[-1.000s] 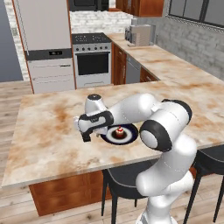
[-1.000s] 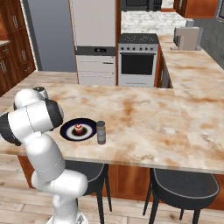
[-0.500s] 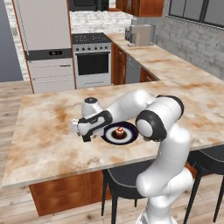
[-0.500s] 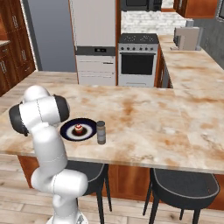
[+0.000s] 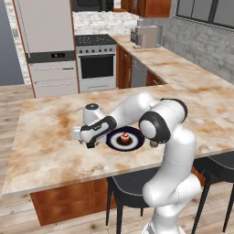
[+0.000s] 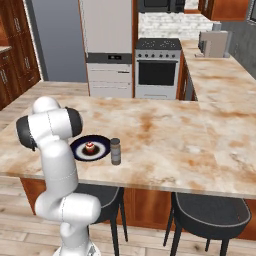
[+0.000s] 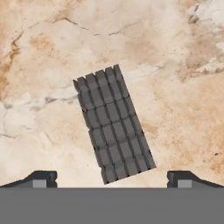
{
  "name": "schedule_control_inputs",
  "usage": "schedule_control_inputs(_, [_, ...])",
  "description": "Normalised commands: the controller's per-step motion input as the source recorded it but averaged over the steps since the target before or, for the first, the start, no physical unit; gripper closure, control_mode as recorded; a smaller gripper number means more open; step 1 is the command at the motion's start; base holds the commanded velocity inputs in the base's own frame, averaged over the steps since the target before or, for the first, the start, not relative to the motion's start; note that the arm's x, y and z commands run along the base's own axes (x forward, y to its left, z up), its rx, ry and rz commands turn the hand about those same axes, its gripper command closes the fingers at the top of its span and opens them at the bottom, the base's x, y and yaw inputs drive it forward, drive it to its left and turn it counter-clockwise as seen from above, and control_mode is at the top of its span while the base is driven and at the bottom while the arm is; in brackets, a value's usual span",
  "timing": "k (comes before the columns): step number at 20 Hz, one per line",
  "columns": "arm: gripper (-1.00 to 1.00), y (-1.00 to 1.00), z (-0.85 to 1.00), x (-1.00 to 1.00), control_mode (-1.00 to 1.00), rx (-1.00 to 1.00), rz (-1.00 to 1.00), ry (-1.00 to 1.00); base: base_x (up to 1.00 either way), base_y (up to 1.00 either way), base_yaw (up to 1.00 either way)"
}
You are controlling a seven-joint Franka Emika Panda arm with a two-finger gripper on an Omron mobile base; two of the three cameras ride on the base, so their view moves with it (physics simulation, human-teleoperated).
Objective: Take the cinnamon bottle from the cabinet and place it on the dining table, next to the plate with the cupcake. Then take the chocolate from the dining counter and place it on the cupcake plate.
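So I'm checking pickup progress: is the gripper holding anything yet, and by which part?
Nothing is held. The gripper is open above the chocolate, which lies flat on the dining counter, fingertips wide apart.

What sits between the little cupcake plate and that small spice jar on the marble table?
Nothing: in the right base view, bare marbled tabletop separates the plate from the cinnamon bottle.

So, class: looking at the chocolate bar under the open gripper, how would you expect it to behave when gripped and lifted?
The chocolate looks stiff, a flat slab scored into squares, so it probably won't flop. Lying flat on the dining counter, it shouldn't roll or tip. Being thin, it may slide or snap along a groove if the gripper squeezes hard.
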Motion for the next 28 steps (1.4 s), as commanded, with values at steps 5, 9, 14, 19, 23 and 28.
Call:
schedule_control_inputs(5, [-1.00,-0.23,-0.14,0.00,-1.00,0.00,0.03,0.00,0.00,0.00,0.00])
schedule_control_inputs(9, [-1.00,-0.12,-0.22,0.07,-1.00,0.00,0.01,0.00,0.00,0.00,0.00])
schedule_control_inputs(14, [-1.00,0.12,-0.24,0.09,-1.00,0.00,0.10,0.00,0.00,0.00,0.00])
schedule_control_inputs(19, [-1.00,0.07,-0.20,0.12,-1.00,0.00,0.10,0.00,0.00,0.00,0.00])
schedule_control_inputs(23, [-1.00,0.00,-0.42,0.06,-1.00,0.00,0.09,0.00,0.00,0.00,0.00])
schedule_control_inputs(28, [1.00,0.00,-0.58,0.10,-1.00,0.00,0.09,0.02,0.00,0.00,0.00])
